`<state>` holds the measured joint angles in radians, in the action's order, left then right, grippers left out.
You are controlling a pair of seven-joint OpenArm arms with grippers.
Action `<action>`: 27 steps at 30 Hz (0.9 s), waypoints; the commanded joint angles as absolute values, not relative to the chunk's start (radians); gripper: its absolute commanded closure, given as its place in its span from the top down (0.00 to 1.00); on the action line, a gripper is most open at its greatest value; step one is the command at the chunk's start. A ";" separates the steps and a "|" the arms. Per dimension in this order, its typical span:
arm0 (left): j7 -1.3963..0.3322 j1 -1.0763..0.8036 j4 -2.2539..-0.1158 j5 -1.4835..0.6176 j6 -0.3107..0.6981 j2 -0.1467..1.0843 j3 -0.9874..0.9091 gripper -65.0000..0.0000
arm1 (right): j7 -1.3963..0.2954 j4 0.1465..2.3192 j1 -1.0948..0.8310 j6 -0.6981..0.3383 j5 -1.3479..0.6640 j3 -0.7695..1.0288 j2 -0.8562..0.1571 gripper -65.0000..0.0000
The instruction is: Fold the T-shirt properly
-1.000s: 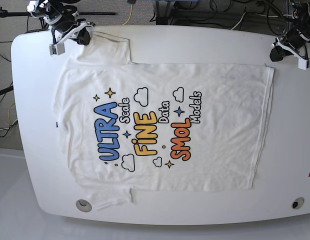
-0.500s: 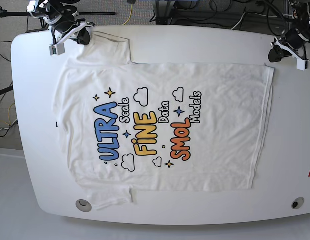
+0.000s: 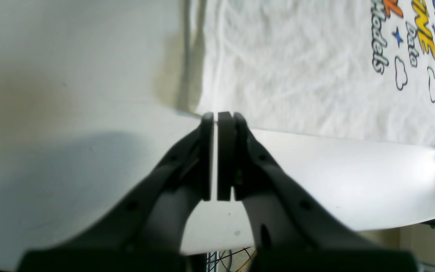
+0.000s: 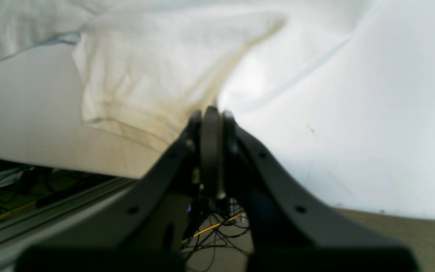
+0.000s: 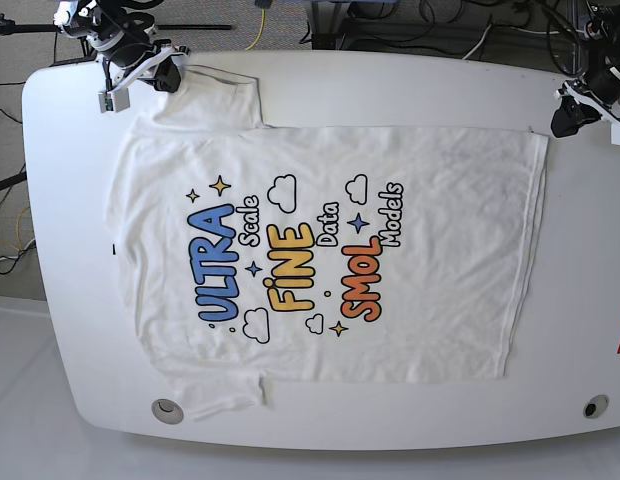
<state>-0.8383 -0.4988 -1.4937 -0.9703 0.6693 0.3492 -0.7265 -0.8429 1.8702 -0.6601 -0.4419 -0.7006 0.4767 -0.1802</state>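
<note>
From the left wrist we see our left gripper (image 3: 216, 124) with its jaws pressed nearly together, only a sliver between, holding nothing. It hovers over the white table (image 3: 70, 94) just beside the hem corner of the large white printed T-shirt (image 3: 296, 68), probably lined up for a corner pick.

From the right wrist, our right gripper (image 4: 210, 121) is closed on the edge of a sleeve (image 4: 145, 68), pinching the cloth.

The base view adds what neither wrist shows: the shirt lies spread flat, print up, wholly unfolded, with our grippers at opposite far corners.
</note>
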 commanded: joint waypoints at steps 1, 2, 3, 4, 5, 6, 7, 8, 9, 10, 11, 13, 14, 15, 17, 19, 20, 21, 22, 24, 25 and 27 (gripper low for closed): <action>-0.835 -0.505 -1.551 -0.989 0.661 0.367 -0.754 0.08 | -0.827 1.886 -0.663 -0.446 -0.712 0.480 -0.190 0.00; -0.835 -0.506 -1.555 -0.987 0.653 0.367 -0.754 0.11 | -0.826 1.887 -0.663 -0.446 -0.712 0.480 -0.190 0.00; -0.835 -0.507 -1.559 -0.985 0.644 0.367 -0.755 0.15 | -0.827 1.886 -0.662 -0.446 -0.712 0.480 -0.190 0.00; -0.835 -0.507 -1.563 -0.983 0.636 0.367 -0.756 0.19 | -0.827 1.886 -0.662 -0.447 -0.712 0.480 -0.190 0.00; -0.834 -0.508 -1.565 -0.981 0.625 0.367 -0.756 0.24 | -0.827 1.886 -0.662 -0.447 -0.712 0.481 -0.191 0.00; -0.834 -0.509 -1.566 -0.979 0.615 0.367 -0.755 0.28 | -0.828 1.886 -0.662 -0.447 -0.713 0.481 -0.191 0.00; -0.834 -0.510 -1.566 -0.976 0.606 0.367 -0.755 0.32 | -0.828 1.886 -0.661 -0.448 -0.713 0.481 -0.190 0.00; -0.834 -0.510 -1.565 -0.973 0.596 0.367 -0.755 0.35 | -0.828 1.886 -0.661 -0.448 -0.712 0.480 -0.190 0.00; -0.836 -0.510 -1.546 -0.969 0.592 0.369 -0.752 0.39 | -0.828 1.886 -0.660 -0.449 -0.712 0.481 -0.190 0.00; -0.837 -0.509 -1.528 -0.965 0.587 0.371 -0.749 0.43 | -0.827 1.886 -0.659 -0.451 -0.713 0.481 -0.189 0.00; -0.838 -0.508 -1.525 -0.963 0.588 0.371 -0.748 0.42 | -0.828 1.886 -0.660 -0.450 -0.713 0.482 -0.189 0.00; -0.840 -0.506 -1.516 -0.959 0.592 0.373 -0.745 0.40 | -0.829 1.886 -0.660 -0.451 -0.714 0.482 -0.190 0.00; -0.841 -0.505 -1.511 -0.956 0.596 0.373 -0.742 0.38 | -0.830 1.886 -0.660 -0.451 -0.714 0.481 -0.190 0.00; -0.842 -0.504 -1.507 -0.955 0.599 0.374 -0.741 0.37 | -0.829 1.886 -0.661 -0.451 -0.714 0.482 -0.190 0.00; -0.844 -0.501 -1.496 -0.954 0.605 0.375 -0.738 0.35 | -0.828 1.885 -0.662 -0.450 -0.714 0.482 -0.190 0.00; -0.845 -0.498 -1.487 -0.960 0.607 0.374 -0.737 0.33 | -0.828 1.886 -0.662 -0.449 -0.719 0.483 -0.190 0.00; -0.845 -0.496 -1.482 -0.967 0.606 0.373 -0.738 0.31 | -0.829 1.887 -0.664 -0.447 -0.723 0.483 -0.190 0.00; -0.846 -0.495 -1.480 -0.968 0.605 0.373 -0.738 0.31 | -0.829 1.887 -0.664 -0.447 -0.723 0.483 -0.190 0.00; -0.847 -0.494 -1.477 -0.968 0.605 0.374 -0.738 0.30 | -0.829 1.887 -0.664 -0.448 -0.724 0.483 -0.190 0.00; -0.848 -0.492 -1.473 -0.970 0.603 0.375 -0.739 0.30 | -0.828 1.887 -0.664 -0.448 -0.725 0.482 -0.190 0.00; -0.849 -0.491 -1.471 -0.969 0.602 0.376 -0.737 0.29 | -0.828 1.887 -0.664 -0.447 -0.725 0.482 -0.190 0.00; -0.852 -0.489 -1.469 -0.969 0.602 0.376 -0.735 0.29 | -0.828 1.887 -0.664 -0.448 -0.726 0.483 -0.190 0.00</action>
<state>-0.8654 -0.4889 -1.4593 -0.9474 0.5987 0.3557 -0.7303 -0.8421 1.8702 -0.6575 -0.4454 -0.7082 0.4759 -0.1799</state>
